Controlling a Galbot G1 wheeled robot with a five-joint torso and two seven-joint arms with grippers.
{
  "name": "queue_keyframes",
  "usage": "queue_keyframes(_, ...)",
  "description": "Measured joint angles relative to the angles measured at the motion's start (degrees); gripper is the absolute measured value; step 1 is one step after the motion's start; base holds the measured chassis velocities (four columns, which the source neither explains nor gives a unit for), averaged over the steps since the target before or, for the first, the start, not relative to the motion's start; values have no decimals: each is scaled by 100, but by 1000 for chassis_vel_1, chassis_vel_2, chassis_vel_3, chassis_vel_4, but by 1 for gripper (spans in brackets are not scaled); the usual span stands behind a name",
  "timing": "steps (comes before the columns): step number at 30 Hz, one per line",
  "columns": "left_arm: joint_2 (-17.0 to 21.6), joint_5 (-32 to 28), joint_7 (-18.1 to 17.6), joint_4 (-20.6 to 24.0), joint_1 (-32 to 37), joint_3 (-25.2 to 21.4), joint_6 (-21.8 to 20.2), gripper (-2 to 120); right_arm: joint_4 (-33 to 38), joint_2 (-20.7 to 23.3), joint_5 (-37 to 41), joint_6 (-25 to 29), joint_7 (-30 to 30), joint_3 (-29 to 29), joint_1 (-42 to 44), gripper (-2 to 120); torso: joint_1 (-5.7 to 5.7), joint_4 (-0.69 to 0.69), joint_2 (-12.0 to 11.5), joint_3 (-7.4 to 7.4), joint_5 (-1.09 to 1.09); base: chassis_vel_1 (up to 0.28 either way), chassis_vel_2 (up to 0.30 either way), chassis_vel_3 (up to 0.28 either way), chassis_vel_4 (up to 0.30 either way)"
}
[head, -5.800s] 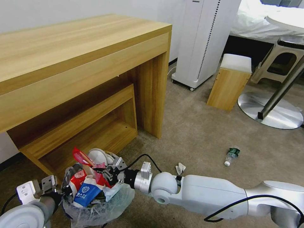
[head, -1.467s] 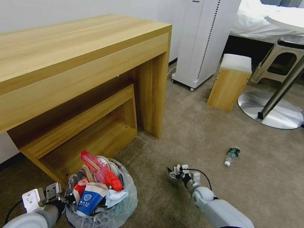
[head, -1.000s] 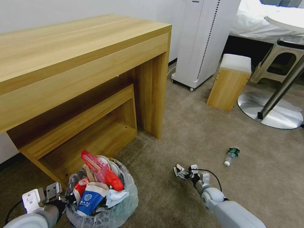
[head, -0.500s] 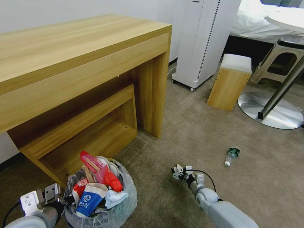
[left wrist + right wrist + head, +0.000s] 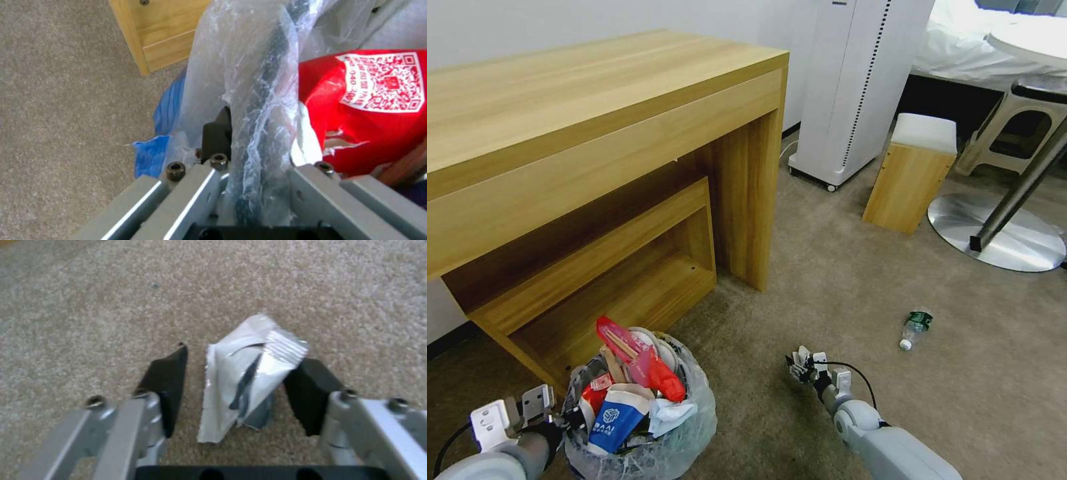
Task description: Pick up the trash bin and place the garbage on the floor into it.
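**Operator:** Since a few seconds back I've swung the right end effector [image 5: 240, 390] away from the trash bin [image 5: 647, 427] and down to the carpeted floor [image 5: 827, 280]. Its pads now sit apart, straddling a crumpled silver wrapper [image 5: 247, 380].

**Supervisor:** And the bin?

**Operator:** Beside the wooden counter [image 5: 594, 120], brimming with litter; the left end effector [image 5: 249, 173] is clamped on its crinkly bag-lined rim.

**Supervisor:** Next?

**Operator:** I'd say close gently: that foil is thin and springy. A clear green-labelled bottle [image 5: 915, 328] lies well apart, not yet collected.
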State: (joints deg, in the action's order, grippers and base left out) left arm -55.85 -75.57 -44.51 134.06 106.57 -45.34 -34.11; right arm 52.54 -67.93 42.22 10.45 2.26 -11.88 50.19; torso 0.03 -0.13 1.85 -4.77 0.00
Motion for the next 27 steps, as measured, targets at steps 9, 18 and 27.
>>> queue_keyframes(9, 75, -2, 11, -25, -23, -2, 37, 0, 76, 97, 49, 34, -21, -9, -39, 21, 0, 0, 0, 0, 0, 0, 0, 0, 0)
queue_keyframes(18, 125, -36, 12, -56, -57, -19, 46, 0, 309, 318, 136, 41, -46, -5, -63, 0, 0, 1, 0, 0, 1, 0, 0, 0, 0)
queue_keyframes(27, 202, -167, -10, -49, -60, -50, 41, 0, 1757, 1343, -261, 950, 1044, 167, -116, 0, 0, -2, 0, -1, 4, 0, 0, 0, 0)
